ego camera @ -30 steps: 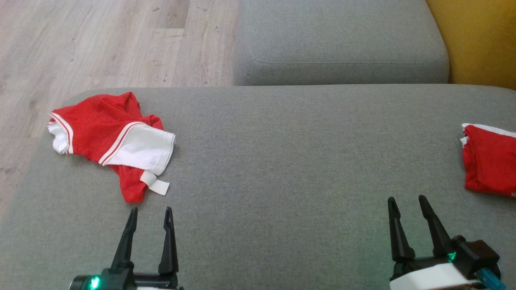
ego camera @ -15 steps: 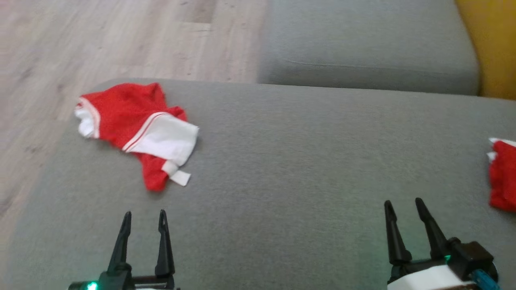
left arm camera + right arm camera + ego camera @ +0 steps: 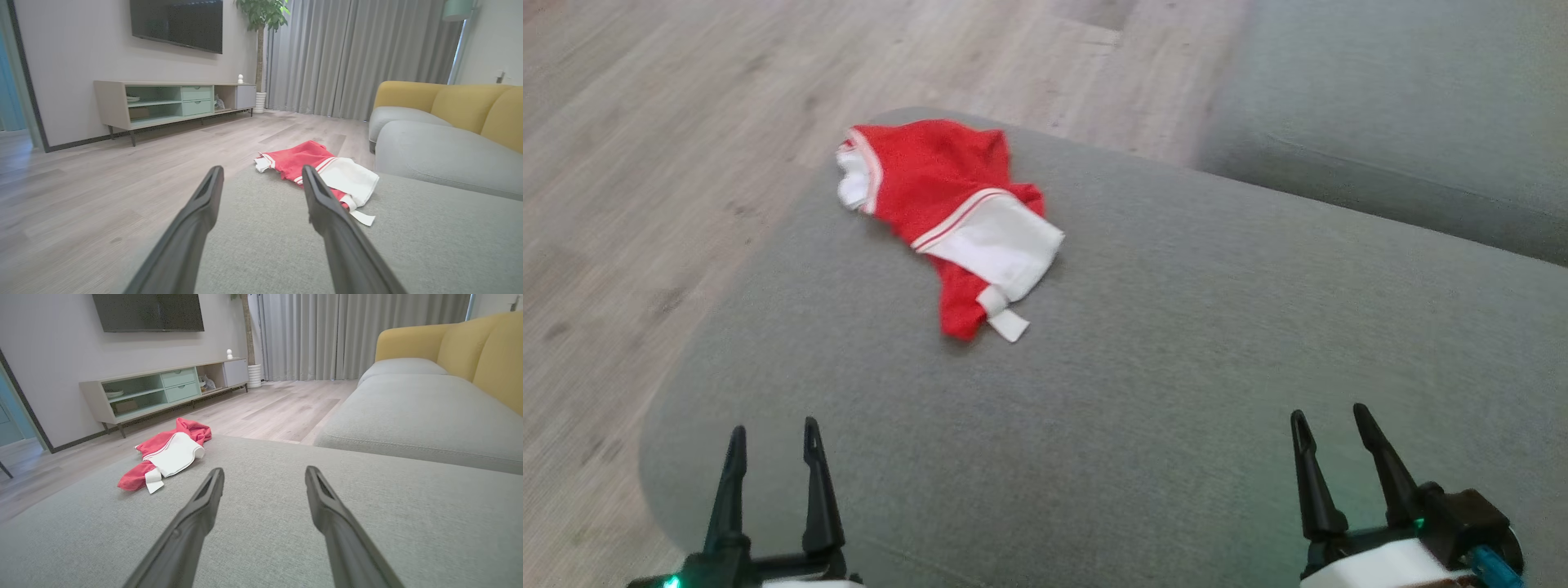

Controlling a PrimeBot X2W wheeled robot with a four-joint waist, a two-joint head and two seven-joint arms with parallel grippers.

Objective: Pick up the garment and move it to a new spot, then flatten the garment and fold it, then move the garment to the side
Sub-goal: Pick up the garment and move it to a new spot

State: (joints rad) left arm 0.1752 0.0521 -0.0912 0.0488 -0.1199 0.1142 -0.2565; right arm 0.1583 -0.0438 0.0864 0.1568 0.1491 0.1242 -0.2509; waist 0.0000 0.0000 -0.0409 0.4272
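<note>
The garment (image 3: 947,220) is lying crumpled near the far left corner of the cushion (image 3: 1192,367), ahead and right of your left end effector (image 3: 773,425), the nearer one, its long axis running diagonally. That and the right end effector (image 3: 1328,411) are standing apart, empty. Bare cushion is lying rightward.

Red garment (image 3: 939,192) with white trim, crumpled, lying near far-left corner of grey cushion (image 3: 1176,367).

The head view looks down from above the cushion (image 3: 1217,367), with the garment (image 3: 931,180) up ahead. Both wrist views skim low over that cushion, facing past the garment toward the TV (image 3: 175,24). All three share the garment and cushion.
</note>
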